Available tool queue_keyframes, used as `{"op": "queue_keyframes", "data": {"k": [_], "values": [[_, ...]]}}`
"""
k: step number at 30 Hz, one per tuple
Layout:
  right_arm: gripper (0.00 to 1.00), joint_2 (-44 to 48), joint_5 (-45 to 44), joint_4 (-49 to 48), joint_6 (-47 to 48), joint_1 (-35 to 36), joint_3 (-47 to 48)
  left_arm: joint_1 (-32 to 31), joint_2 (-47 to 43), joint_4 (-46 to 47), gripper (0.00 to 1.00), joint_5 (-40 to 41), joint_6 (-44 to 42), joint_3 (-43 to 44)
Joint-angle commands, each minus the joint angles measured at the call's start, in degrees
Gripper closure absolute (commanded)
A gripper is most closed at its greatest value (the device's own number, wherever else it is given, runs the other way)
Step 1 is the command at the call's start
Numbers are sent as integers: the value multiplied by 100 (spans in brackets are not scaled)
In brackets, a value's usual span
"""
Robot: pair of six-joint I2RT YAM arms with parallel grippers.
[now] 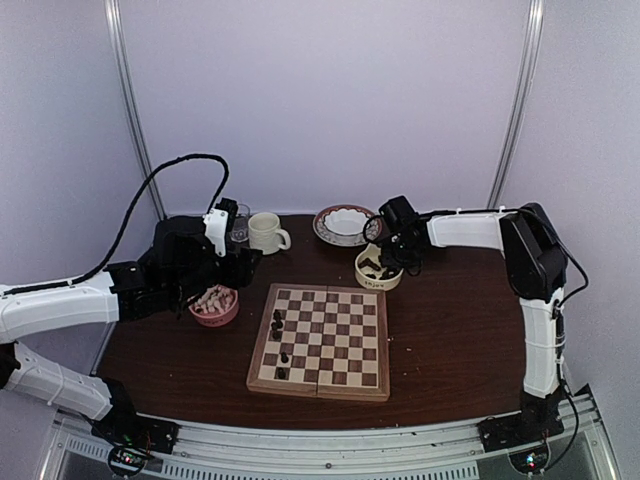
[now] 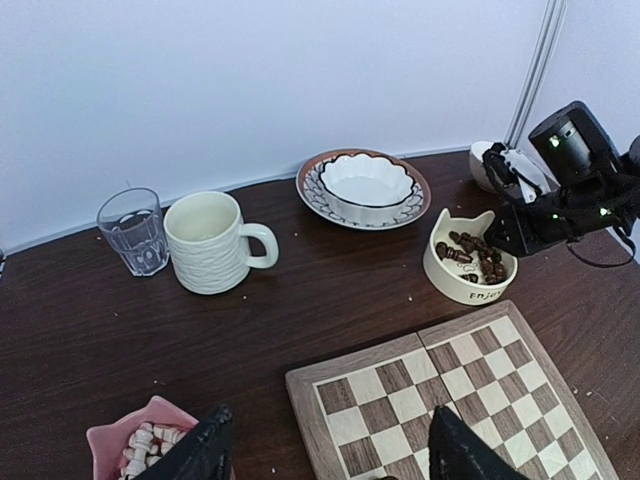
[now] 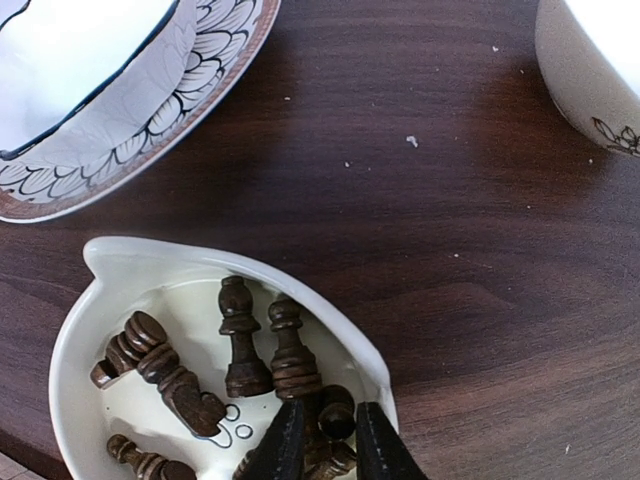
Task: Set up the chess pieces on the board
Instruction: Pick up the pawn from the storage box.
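Note:
The chequered board [image 1: 330,345] lies at mid-table, with five dark pieces [image 1: 277,322] along its left side. More dark pieces [image 3: 245,345] lie in a cream cat-eared bowl [image 1: 392,283] behind the board's far right corner. My right gripper [image 3: 328,440] reaches into that bowl, its fingers part open around a dark pawn [image 3: 338,412]; it also shows in the top view [image 1: 385,260]. My left gripper [image 2: 325,455] is wide open and empty, hovering over the board's far left corner [image 2: 400,390], beside a pink bowl [image 2: 105,445] of cream pieces.
A cream mug [image 2: 205,240] and a glass [image 2: 133,230] stand behind the pink bowl. A patterned bowl on a saucer [image 2: 365,180] sits at the back centre. A white cup [image 3: 600,60] is just beyond the cat-eared bowl.

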State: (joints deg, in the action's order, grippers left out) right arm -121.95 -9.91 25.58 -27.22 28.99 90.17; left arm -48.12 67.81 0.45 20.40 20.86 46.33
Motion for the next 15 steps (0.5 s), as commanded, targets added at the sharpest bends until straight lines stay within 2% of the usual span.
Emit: {"op": "queue_keyframes", "data": {"k": [1, 10, 15], "values": [[78, -118, -142, 134, -43, -61, 164, -42, -110, 311, 33, 43, -91, -50], [78, -322, -150, 152, -42, -78, 322, -48, -98, 289, 33, 26, -100, -25], [83, -374, -128, 112, -31, -78, 352, -49, -91, 263, 33, 8, -109, -6]]}}
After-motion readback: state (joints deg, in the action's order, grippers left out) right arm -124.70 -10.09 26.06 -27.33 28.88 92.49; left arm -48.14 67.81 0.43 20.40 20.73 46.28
